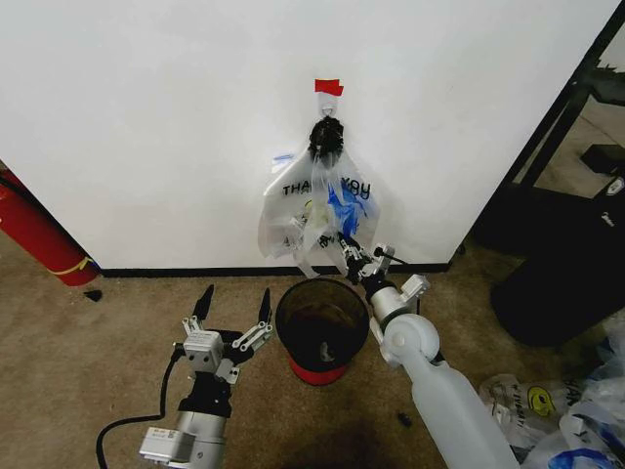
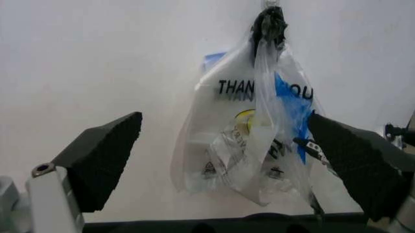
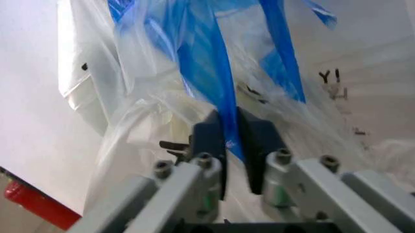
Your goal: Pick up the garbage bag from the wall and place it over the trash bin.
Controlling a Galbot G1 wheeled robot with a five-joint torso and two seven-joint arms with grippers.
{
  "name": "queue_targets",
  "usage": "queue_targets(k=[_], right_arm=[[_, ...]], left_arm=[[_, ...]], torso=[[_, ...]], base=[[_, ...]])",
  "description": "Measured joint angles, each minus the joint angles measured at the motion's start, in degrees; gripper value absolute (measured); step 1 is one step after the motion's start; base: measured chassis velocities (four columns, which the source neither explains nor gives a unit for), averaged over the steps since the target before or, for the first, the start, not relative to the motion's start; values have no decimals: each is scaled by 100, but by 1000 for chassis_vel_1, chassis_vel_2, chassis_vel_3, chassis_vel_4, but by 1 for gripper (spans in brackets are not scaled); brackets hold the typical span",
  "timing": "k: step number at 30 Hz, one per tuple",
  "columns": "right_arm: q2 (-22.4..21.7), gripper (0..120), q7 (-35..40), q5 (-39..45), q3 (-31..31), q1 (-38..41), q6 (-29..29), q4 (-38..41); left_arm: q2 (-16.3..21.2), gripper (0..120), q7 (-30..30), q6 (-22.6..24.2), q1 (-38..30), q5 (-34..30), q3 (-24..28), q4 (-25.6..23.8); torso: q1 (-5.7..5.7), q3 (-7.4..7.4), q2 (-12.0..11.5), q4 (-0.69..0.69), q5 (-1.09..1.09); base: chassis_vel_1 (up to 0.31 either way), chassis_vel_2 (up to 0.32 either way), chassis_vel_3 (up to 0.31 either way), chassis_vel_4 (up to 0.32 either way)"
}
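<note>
The right arm reaches forward past the trash bin, its right gripper pinched tight on plastic. The left gripper waits just beside that bin, fingers spread wide, pointing forward.

The translucent white garbage bag, printed "THANK YOU" with blue strips, hangs bunched against the white wall, directly above the upright black mesh trash bin on the floor.
</note>
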Motion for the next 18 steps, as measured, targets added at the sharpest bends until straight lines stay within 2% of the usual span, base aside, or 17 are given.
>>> queue_targets(k=[1, 5, 8, 10, 11, 12, 14, 15, 17, 18], right_arm=[[0, 0, 33, -158, -23, -5, 42, 29], [-16, 0, 178, -1329, -118, -60, 378, 131], [-77, 0, 227, -2825, -199, -219, 775, 256], [-79, 0, 227, -2877, -201, -226, 788, 261], [-107, 0, 226, -3766, -234, -342, 992, 365], [-109, 0, 225, -4271, -248, -418, 1098, 444], [-92, 0, 226, -4896, -286, -526, 1223, 578], [-48, 0, 234, -5243, -333, -581, 1281, 644], [60, 0, 250, -5719, -389, -617, 1368, 658], [60, 0, 250, -5719, -389, -617, 1368, 658]], left_arm=[[20, 100, -2, 12, -9, -40, -1, -19], [221, 100, -16, 174, -133, -564, -44, -190], [584, 100, -81, 587, -376, -1702, -71, -507], [601, 100, -84, 601, -388, -1752, -72, -519], [911, 100, -154, 922, -681, -2646, -79, -655], [1079, 100, -204, 1142, -904, -3244, -80, -678], [1344, 100, -327, 1541, -1344, -4347, -71, -691], [1487, 100, -456, 1785, -1693, -5111, -51, -694], [1671, 100, -644, 2067, -2241, -6157, 1, -694], [1671, 100, -644, 2067, -2241, -6157, 1, -694]], torso=[[0, 0, 0, 1, 0], [0, 0, 0, 2, 0], [0, 0, 0, 2, -1], [0, 0, 0, 2, -1], [0, 0, 0, 1, 1], [0, 0, 0, -1, -1], [0, 0, 0, 0, -1], [0, 0, 0, -1, -1], [0, 0, 0, -1, -1], [0, 0, 0, -1, -1]], base=[[0, 0, 0, 0], [0, 0, 0, 0], [0, 0, 0, 0], [0, 0, 0, 0], [0, 0, 0, 0], [0, 0, 0, 0], [0, 0, 0, 0], [0, 0, 0, 0], [0, 0, 0, 0], [0, 0, 0, 0]])
